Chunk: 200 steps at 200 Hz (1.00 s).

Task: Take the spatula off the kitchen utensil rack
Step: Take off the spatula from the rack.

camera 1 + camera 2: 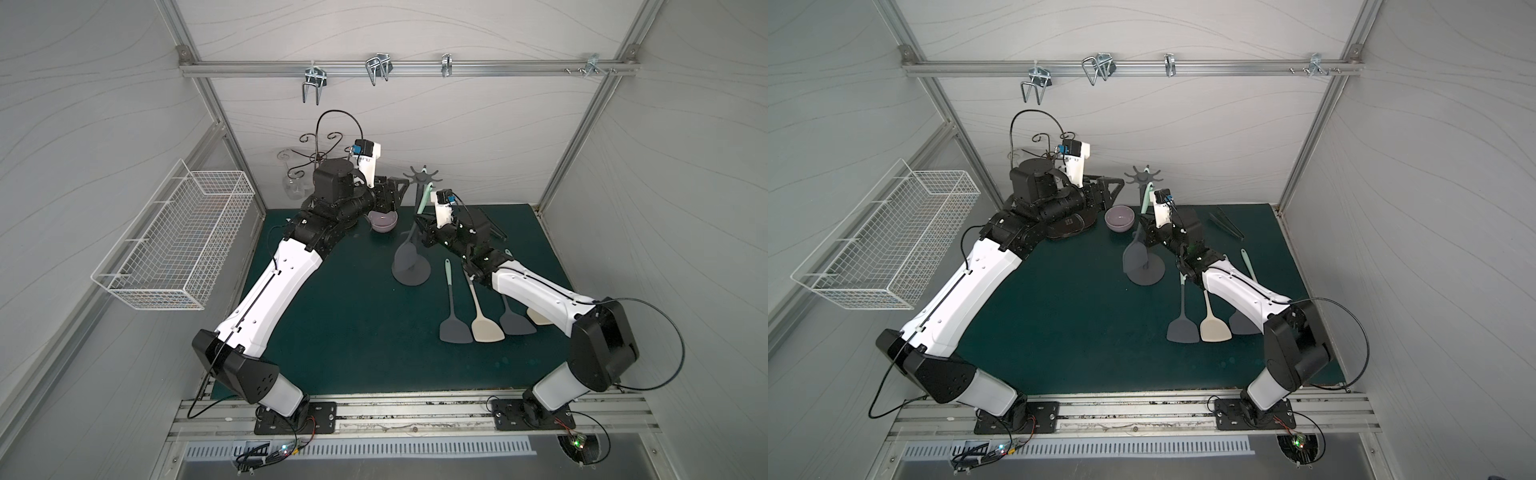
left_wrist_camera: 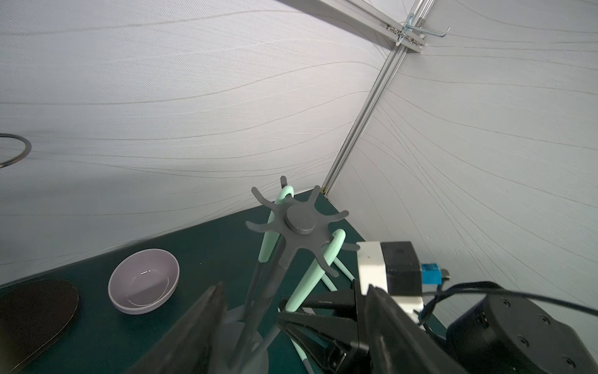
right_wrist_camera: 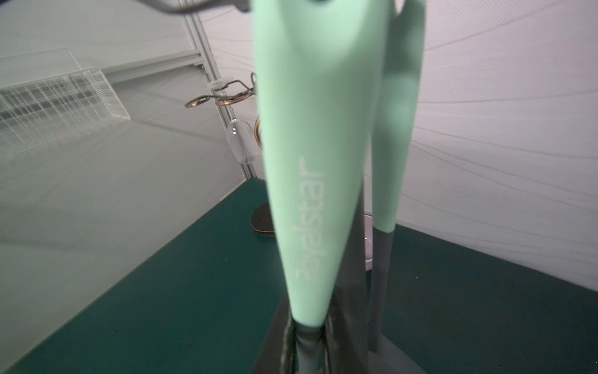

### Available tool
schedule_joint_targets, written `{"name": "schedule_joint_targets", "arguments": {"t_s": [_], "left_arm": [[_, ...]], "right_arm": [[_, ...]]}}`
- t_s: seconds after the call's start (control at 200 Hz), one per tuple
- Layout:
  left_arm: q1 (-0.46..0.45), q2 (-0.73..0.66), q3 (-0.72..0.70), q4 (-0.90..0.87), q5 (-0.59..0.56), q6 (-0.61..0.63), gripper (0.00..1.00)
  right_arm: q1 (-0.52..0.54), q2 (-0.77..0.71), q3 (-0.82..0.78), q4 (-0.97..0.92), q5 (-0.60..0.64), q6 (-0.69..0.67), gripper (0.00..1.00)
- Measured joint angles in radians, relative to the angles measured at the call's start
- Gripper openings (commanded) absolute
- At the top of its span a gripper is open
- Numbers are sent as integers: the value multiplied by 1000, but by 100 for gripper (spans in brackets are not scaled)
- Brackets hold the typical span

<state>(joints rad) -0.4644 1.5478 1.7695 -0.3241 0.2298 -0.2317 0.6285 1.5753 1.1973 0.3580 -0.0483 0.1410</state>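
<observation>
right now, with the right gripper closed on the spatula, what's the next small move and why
Probably lift the spatula straight up: the right gripper pinches it just below the mint handle, but its top end hangs from the rack.

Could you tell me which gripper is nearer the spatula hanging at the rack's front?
Right. The right gripper grips the spatula just below its mint handle; the left gripper stands open near the rack's crown, apart.
</observation>
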Motion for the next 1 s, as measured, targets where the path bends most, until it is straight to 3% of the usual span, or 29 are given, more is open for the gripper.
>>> {"name": "schedule_joint_targets", "arguments": {"t_s": [0.495,1.0], "left_arm": [[1,137,120,1,-6,-7,72],[2,227,182,-15,-26,0,71]], "right_arm": [[-2,-90,-2,-173,-47,-200,0],[-59,-137,13,-289,-113,-189,0]]}}
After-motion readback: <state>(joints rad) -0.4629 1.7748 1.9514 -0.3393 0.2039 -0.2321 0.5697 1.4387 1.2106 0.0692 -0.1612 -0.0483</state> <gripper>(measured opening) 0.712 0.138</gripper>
